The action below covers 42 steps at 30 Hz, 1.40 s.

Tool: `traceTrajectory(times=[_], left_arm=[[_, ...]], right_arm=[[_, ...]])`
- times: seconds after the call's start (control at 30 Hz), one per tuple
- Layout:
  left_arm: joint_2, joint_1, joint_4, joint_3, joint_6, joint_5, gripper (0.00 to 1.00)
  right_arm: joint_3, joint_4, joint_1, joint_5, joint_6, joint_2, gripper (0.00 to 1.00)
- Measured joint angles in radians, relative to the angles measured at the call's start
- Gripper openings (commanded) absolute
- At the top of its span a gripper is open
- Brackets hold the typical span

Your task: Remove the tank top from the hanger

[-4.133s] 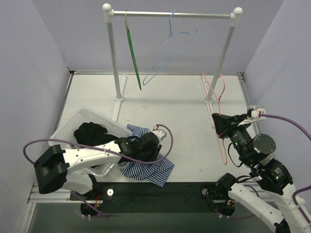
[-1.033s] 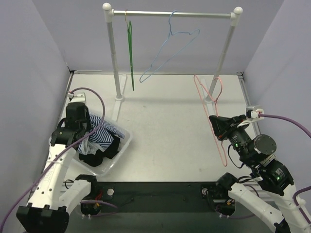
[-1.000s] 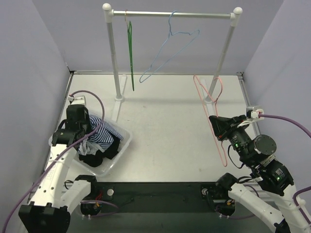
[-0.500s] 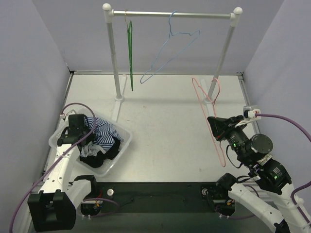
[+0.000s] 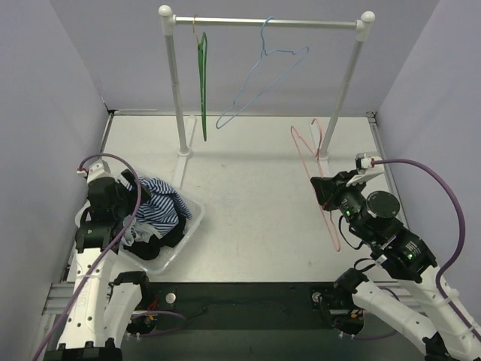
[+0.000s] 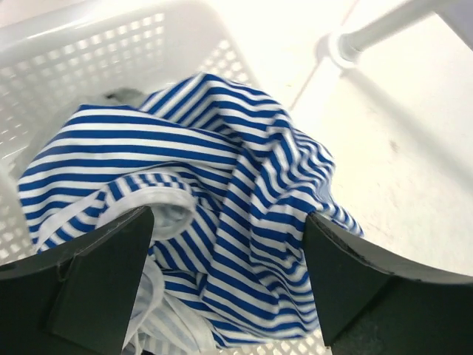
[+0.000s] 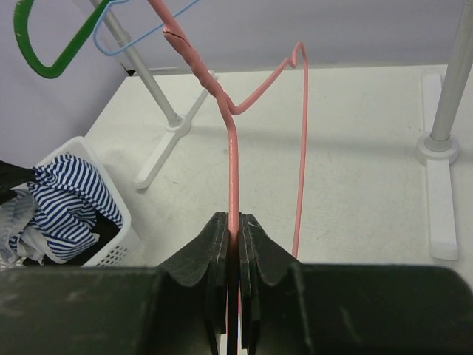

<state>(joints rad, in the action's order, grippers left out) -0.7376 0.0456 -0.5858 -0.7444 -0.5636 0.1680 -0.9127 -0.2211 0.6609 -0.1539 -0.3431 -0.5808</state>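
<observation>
The blue-and-white striped tank top [image 5: 161, 210] lies crumpled in the white basket [image 5: 193, 219] at the left, off any hanger. Seen from the left wrist, the tank top [image 6: 222, 170] lies just below my left gripper [image 6: 225, 225], which stands open over it with nothing between its fingers. On the right, my right gripper [image 7: 235, 222] is shut on one shoulder wire of the bare pink hanger [image 7: 233, 159]. The pink hanger [image 5: 310, 167] is held tilted above the table, its hook pointing towards the rack's right post.
A white rack [image 5: 270, 22] stands at the back with a green hanger [image 5: 201, 83] and a blue hanger [image 5: 259, 83] on its bar. Its two feet rest on the table. A dark garment [image 5: 154, 241] lies under the tank top in the basket.
My left gripper opened, let go of the tank top in the basket, and drew back to the left. The right arm barely moved, still holding the pink hanger.
</observation>
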Motion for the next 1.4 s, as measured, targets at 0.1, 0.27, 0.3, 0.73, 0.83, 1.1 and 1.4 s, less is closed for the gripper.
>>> traceTrajectory(times=[0.1, 0.27, 0.3, 0.73, 0.83, 1.1, 1.4], left_arm=[[0.034, 0.0, 0.016, 0.0, 0.046, -0.105, 0.97], [0.079, 0.0, 0.027, 0.013, 0.103, -0.211, 0.97], [0.095, 0.0, 0.027, 0.023, 0.105, -0.211, 0.97], [0.29, -0.03, 0.03, 0.121, 0.105, -0.146, 0.97], [0.315, -0.048, 0.029, 0.121, 0.105, -0.134, 0.97], [0.345, -0.106, 0.029, 0.121, 0.111, -0.128, 0.97], [0.37, -0.123, 0.029, 0.121, 0.124, -0.124, 0.97]], right_arm=[[-0.029, 0.0, 0.0, -0.005, 0.007, -0.054, 0.0], [-0.143, 0.008, -0.009, -0.032, 0.052, -0.175, 0.0], [-0.172, 0.01, -0.014, -0.032, 0.061, -0.201, 0.0], [-0.568, 0.053, -0.243, 0.113, 0.083, -0.648, 0.0], [-0.647, 0.062, -0.255, 0.127, 0.09, -0.729, 0.0], [-0.733, 0.112, -0.264, 0.121, 0.119, -0.781, 0.0], [-0.801, 0.18, -0.309, 0.079, 0.151, -0.854, 0.0]])
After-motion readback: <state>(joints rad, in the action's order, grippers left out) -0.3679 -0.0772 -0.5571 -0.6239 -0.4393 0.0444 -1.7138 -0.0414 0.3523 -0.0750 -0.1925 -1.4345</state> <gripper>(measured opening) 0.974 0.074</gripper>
